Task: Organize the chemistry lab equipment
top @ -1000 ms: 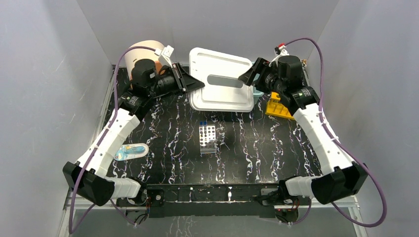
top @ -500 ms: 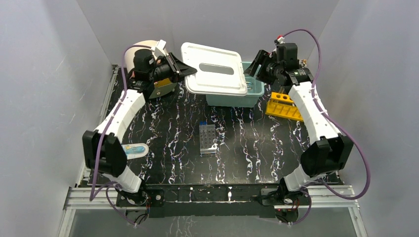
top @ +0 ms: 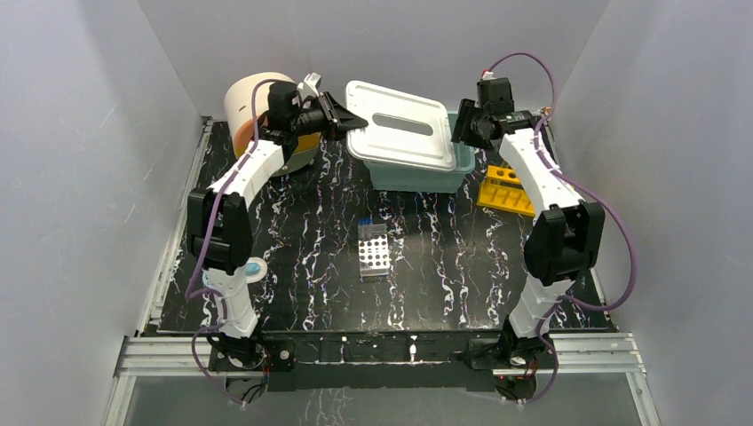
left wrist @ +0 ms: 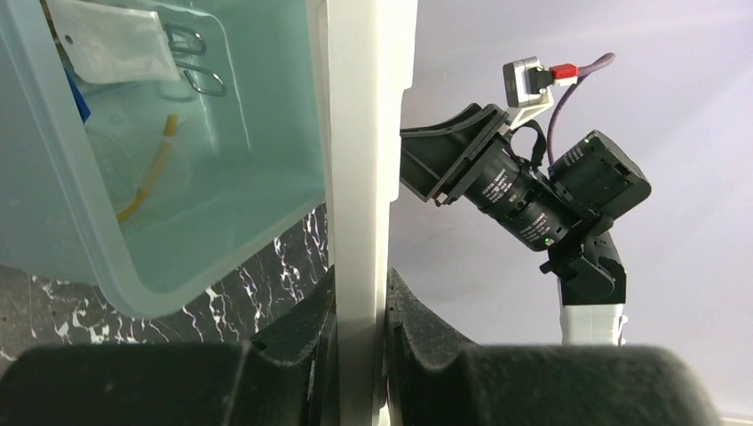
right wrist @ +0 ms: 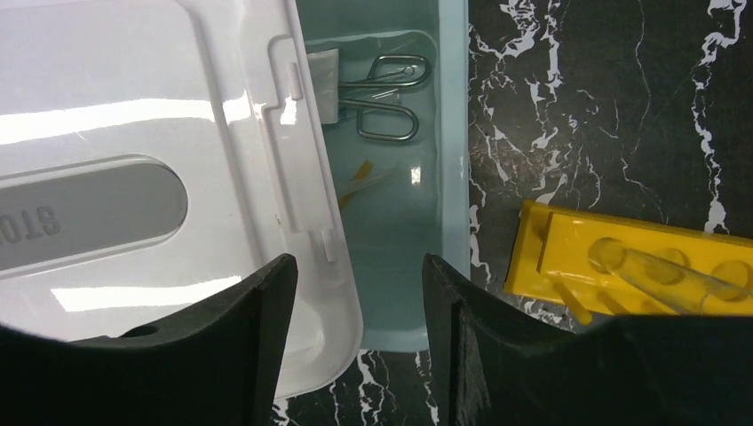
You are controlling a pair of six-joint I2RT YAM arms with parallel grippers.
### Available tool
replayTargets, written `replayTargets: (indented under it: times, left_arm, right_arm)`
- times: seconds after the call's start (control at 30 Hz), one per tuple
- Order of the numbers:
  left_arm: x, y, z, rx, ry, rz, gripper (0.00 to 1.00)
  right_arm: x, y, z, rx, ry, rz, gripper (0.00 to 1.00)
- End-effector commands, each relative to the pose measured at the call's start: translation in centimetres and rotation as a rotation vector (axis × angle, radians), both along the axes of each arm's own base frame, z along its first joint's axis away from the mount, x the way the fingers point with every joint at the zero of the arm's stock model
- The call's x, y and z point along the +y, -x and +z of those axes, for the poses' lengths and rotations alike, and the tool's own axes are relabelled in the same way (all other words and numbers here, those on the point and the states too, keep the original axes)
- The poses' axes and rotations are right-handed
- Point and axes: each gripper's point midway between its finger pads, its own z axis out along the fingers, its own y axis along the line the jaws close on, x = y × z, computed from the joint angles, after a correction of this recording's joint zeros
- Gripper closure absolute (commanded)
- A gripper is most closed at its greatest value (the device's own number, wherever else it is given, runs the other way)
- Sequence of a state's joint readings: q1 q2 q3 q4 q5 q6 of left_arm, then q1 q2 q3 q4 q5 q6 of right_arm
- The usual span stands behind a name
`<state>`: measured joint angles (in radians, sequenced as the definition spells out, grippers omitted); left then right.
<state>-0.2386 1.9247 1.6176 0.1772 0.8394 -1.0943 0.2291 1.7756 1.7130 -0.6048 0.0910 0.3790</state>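
Observation:
A white lid [top: 404,133] lies tilted over a teal bin [top: 417,177] at the back of the table. My left gripper [top: 351,120] is shut on the lid's left edge; the left wrist view shows the lid [left wrist: 360,133] pinched between both jaws of the left gripper [left wrist: 360,284]. My right gripper [right wrist: 355,275] hangs open over the bin's uncovered right end, holding nothing. Inside the bin lie metal tongs [right wrist: 386,98], a thin tan tube [left wrist: 151,177] and a white tag [left wrist: 111,40]. The grey holed rack [top: 374,251] sits mid-table.
A yellow holed rack [top: 506,188] with a clear tube [right wrist: 675,275] lying in it stands right of the bin. The cream-and-orange drum [top: 253,102] is at the back left, behind the left arm. A small bluish item [top: 256,268] lies partly hidden by the left arm.
The left arm has carried the lid back and down over the bin. The right arm has reached further back, and its jaws have narrowed a little.

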Motion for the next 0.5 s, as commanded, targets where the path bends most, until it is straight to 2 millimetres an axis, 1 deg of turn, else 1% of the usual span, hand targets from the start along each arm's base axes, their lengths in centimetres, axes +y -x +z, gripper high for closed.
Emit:
replayTargets:
  times: [0.0,0.03,0.1,0.17,0.2,0.23,0.37,0.47]
  left_arm:
    - [-0.4,-0.7,2.2,-0.078,0.021,-0.054,1.00]
    - [-0.5,-1.0,1.8,-0.074,0.014,-0.055,0.99]
    - [-0.6,-1.6,1.1,-0.066,-0.003,-0.059,0.90]
    - [-0.7,-1.8,0.2,-0.050,-0.007,-0.071,0.80]
    - [-0.7,-2.0,-0.3,-0.038,-0.013,-0.069,0.77]
    - [-0.8,-2.2,-1.1,-0.021,-0.022,-0.068,0.75]
    - [-0.7,-2.3,-2.1,-0.001,-0.044,-0.071,0.67]
    - [-0.5,-2.5,-3.1,0.005,-0.078,-0.062,0.62]
  right_arm:
    - [-1.1,-2.7,1.9,-0.093,0.094,-0.001,0.38]
    - [-1.1,-2.9,1.7,-0.093,0.101,0.006,0.39]
    - [-0.9,-3.2,1.6,-0.097,0.108,0.025,0.38]
    - [-0.7,-3.4,1.6,-0.104,0.103,0.041,0.38]
    - [-0.7,-3.5,1.4,-0.100,0.107,0.042,0.38]
    - [-0.6,-3.5,1.2,-0.099,0.108,0.048,0.37]
    - [-0.1,-3.6,0.8,-0.093,0.092,0.070,0.37]
    - [0.9,-3.8,0.9,-0.100,0.064,0.111,0.36]
